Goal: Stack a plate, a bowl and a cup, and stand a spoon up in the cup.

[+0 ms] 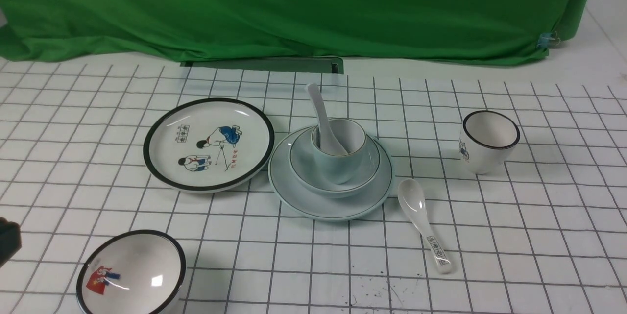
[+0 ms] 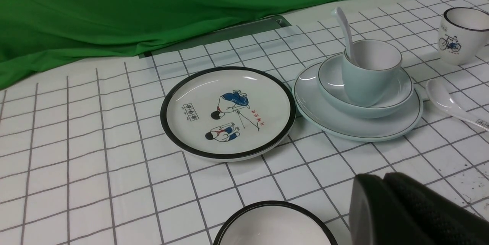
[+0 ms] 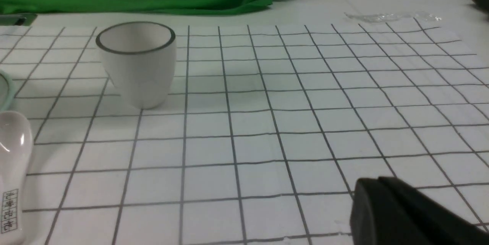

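The pale plate (image 1: 330,208) lies mid-table. The pale blue-grey bowl (image 1: 365,177) sits on it, and the pale cup (image 1: 343,164) stands upright in the bowl. The plain spoon (image 1: 319,108) stands in the cup, its handle leaning up toward the back. The stack also shows in the left wrist view: plate (image 2: 344,124), bowl (image 2: 399,92), cup (image 2: 363,82), spoon (image 2: 344,23). My left gripper (image 2: 382,178) is shut and empty, high near the front left, well apart from the stack. My right gripper (image 3: 376,182) is shut and empty over bare grid cloth at the right.
A black-rimmed cartoon plate (image 1: 208,142) lies left of the stack. A black-rimmed bowl (image 1: 130,275) sits at the front left. A black-rimmed cup (image 1: 490,140) stands at the right. A printed spoon (image 1: 421,221) lies in front of the stack. Green cloth (image 1: 294,5) hangs behind.
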